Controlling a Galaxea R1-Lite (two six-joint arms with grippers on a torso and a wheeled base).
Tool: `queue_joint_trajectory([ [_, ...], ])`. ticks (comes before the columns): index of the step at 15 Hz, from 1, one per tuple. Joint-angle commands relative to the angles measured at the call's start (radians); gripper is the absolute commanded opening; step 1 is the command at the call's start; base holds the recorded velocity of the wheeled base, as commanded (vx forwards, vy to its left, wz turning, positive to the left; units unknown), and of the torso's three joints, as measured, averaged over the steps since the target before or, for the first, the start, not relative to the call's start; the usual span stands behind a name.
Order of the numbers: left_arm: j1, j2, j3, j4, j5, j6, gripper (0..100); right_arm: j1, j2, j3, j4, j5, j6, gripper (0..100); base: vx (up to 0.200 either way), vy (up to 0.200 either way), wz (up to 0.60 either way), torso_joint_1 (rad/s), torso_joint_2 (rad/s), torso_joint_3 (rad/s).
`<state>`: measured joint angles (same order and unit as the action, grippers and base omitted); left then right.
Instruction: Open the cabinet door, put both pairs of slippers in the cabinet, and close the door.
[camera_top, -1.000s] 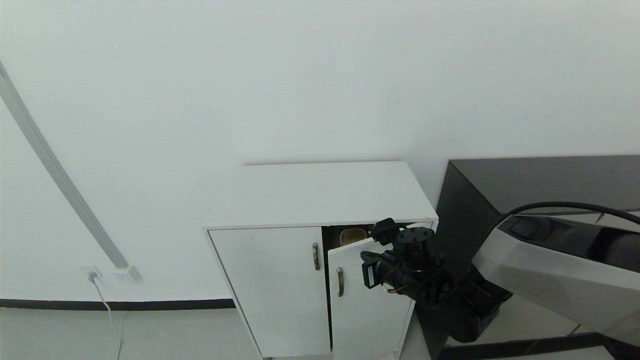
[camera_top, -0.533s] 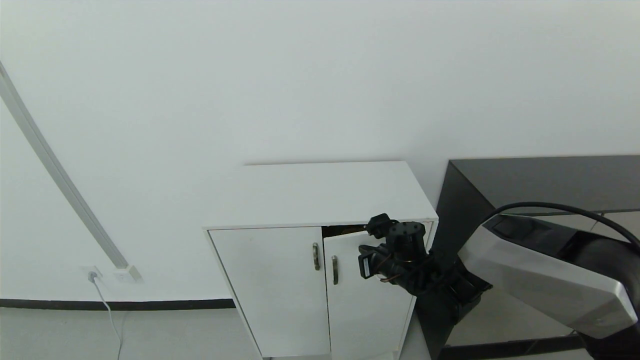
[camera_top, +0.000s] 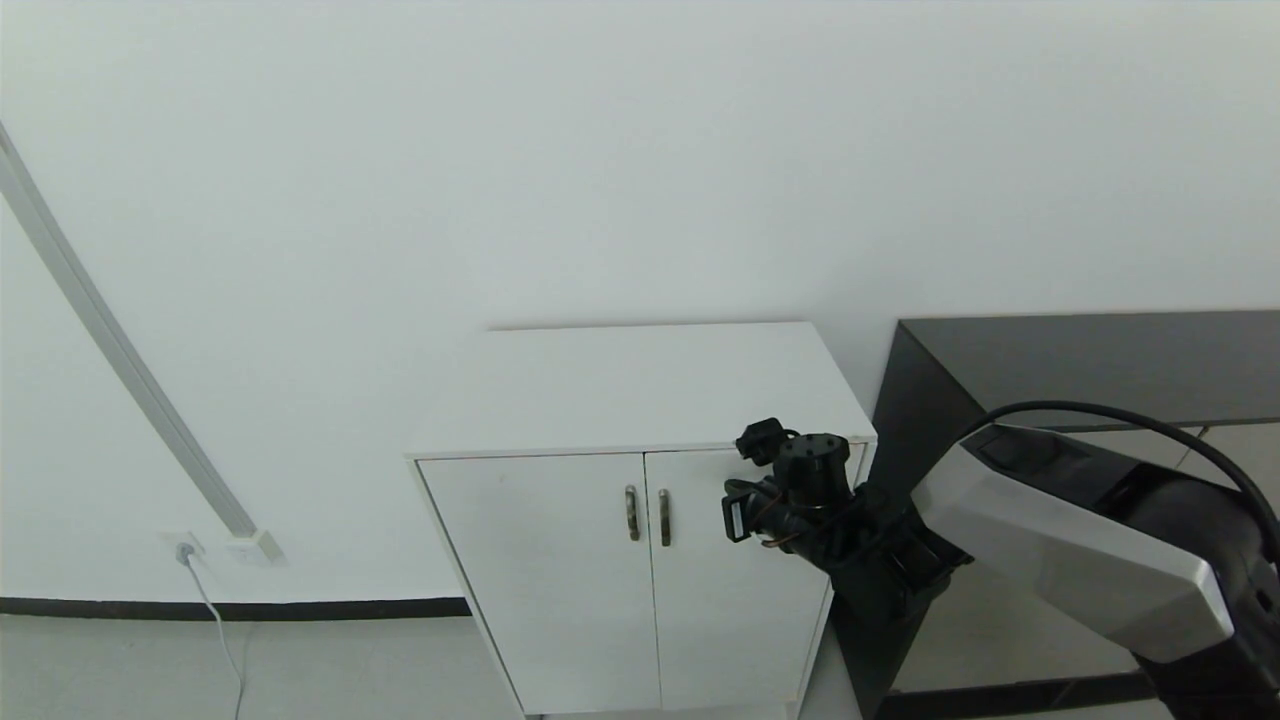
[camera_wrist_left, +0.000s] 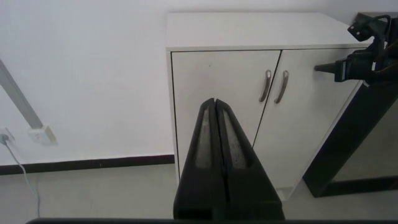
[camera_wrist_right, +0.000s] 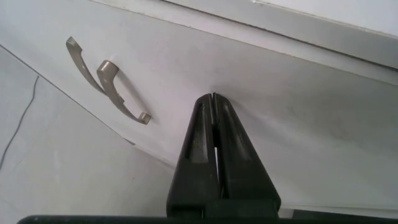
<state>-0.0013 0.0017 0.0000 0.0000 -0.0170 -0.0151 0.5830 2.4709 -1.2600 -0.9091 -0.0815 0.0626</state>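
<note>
The right door (camera_top: 740, 610) has swung from ajar to flush with the cabinet (camera_top: 640, 390). Your right claw (camera_wrist_right: 214, 98) is closed, its tips on that panel beside the handle (camera_wrist_right: 124, 94), so back straight off it. Your left claw (camera_wrist_left: 214, 102), also closed, hangs well back.

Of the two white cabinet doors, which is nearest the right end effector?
The right door, beside the black furniture: the right end effector, its tips shut, meets its upper part. The left door stands apart.
</note>
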Motion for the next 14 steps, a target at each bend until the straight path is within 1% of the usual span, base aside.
queue_joint_trajectory([
  [1, 0.001, 0.000, 0.000, 0.000, 0.000, 0.000, 0, -0.006, 0.007, -0.007, 0.001, 0.002, -0.001, 0, 0.000, 0.000, 0.00, 0.000, 0.00, 0.000],
  [7, 0.001, 0.000, 0.000, 0.000, 0.000, 0.000, 0, -0.011, 0.013, -0.032, 0.016, 0.000, -0.007, 0, 0.000, 0.000, 0.00, 0.000, 0.00, 0.000],
  [9, 0.001, 0.000, 0.000, 0.000, 0.000, 0.000, 0, -0.011, 0.014, -0.038, 0.018, -0.026, -0.009, 0, 0.000, 0.000, 0.00, 0.000, 0.00, 0.000],
  [11, 0.000, 0.000, 0.000, 0.000, 0.000, 0.000, 0, -0.011, 0.016, -0.041, 0.018, -0.026, -0.009, 0, 0.000, 0.000, 0.00, 0.000, 0.00, 0.000],
  [14, 0.001, 0.000, 0.000, 0.000, 0.000, 0.000, 0, -0.011, 0.010, -0.016, 0.012, -0.027, -0.007, 0, 0.000, 0.000, 0.00, 0.000, 0.00, 0.000],
])
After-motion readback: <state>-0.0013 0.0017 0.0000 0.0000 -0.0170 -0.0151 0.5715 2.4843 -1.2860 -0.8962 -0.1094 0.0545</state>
